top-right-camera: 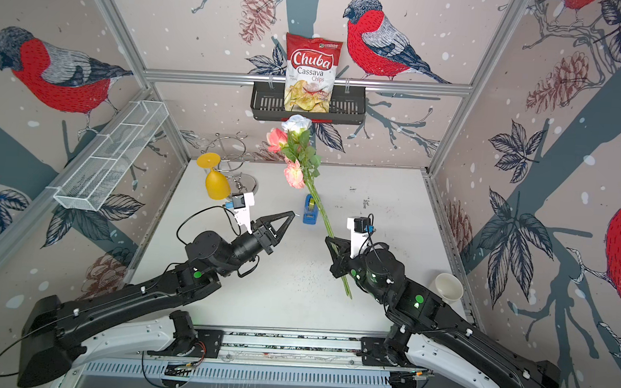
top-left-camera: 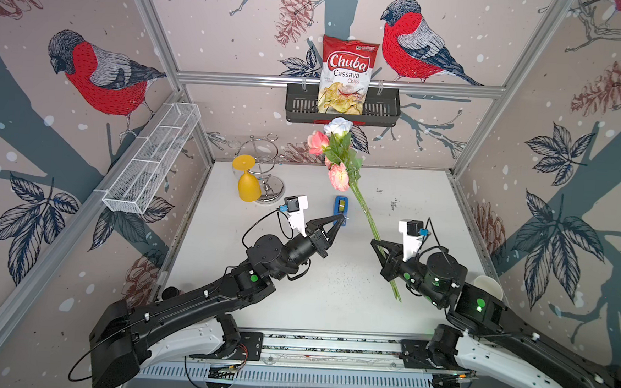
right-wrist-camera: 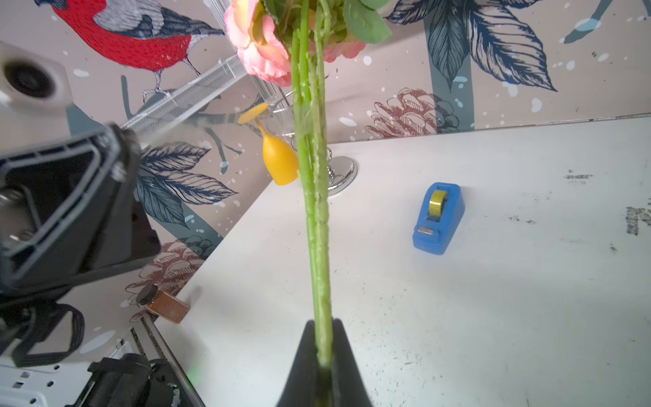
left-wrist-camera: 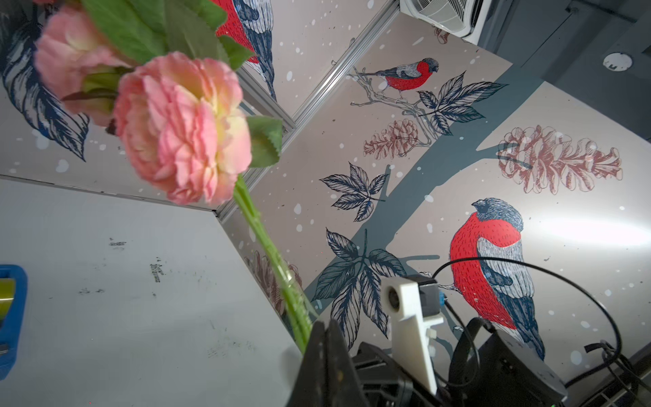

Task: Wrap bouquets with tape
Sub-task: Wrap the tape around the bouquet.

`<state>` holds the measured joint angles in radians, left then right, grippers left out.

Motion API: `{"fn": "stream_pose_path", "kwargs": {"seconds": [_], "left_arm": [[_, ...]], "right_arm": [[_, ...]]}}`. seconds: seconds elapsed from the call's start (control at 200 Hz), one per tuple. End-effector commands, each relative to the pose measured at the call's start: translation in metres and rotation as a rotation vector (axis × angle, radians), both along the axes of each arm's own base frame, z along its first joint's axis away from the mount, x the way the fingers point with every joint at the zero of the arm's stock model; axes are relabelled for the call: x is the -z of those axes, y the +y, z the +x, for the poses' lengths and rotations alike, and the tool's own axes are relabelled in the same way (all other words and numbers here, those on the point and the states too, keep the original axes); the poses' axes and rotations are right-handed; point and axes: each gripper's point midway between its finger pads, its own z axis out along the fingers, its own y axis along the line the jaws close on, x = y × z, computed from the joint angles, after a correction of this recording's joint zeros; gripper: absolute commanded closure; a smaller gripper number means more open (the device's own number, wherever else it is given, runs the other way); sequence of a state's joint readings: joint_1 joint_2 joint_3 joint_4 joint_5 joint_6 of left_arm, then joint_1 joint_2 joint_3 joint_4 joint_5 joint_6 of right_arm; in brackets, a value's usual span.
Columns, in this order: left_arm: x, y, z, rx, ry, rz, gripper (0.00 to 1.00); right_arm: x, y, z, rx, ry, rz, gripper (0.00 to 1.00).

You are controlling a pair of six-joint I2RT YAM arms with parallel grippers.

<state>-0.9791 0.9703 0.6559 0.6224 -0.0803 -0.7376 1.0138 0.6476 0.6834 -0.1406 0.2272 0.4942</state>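
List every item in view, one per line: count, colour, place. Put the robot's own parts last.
bouquet: one, pink and white blooms, green stems, raised over the table, stems clamped in the right gripper.
tape dispenser: one, blue with a yellowish roll, mid-table.
goblet: one, yellow, hanging upside down on the rack.
rack: one, chrome wire, far left of the table.
chips bag: one, red and white, in the black basket.
black basket: one, on the back wall.
white mesh shelf: one, on the left wall.
cup: one, white, right table edge.
left gripper: black, shut, beside the dispenser.
right gripper: black, shut on the bouquet.
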Motion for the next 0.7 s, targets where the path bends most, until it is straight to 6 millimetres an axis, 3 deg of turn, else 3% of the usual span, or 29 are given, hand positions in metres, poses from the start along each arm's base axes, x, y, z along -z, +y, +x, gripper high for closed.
{"fn": "stream_pose_path", "kwargs": {"seconds": [0.0,0.23,0.395,0.5,0.63,0.695], "left_arm": [[0.018,0.011,0.006,-0.077,-0.012,0.084,1.0],[0.048,0.018,0.02,-0.177,-0.027,0.181,1.0],[0.04,0.009,0.027,-0.177,-0.081,0.127,1.0],[0.03,0.009,0.032,-0.201,-0.09,0.12,1.0],[0.025,0.041,0.031,-0.297,-0.045,0.054,1.0],[0.015,0.046,0.02,-0.263,-0.067,0.042,0.87]], "right_arm": [[-0.028,-0.005,-0.001,0.018,-0.027,0.117,1.0],[-0.059,0.006,-0.03,-0.164,-0.082,0.232,1.0],[-0.067,0.017,-0.051,-0.285,-0.1,0.257,1.0],[-0.063,0.016,-0.049,-0.258,-0.093,0.241,1.0],[-0.054,0.012,-0.035,-0.176,-0.075,0.185,1.0],[-0.053,0.011,-0.03,-0.148,-0.072,0.177,1.0]]}}
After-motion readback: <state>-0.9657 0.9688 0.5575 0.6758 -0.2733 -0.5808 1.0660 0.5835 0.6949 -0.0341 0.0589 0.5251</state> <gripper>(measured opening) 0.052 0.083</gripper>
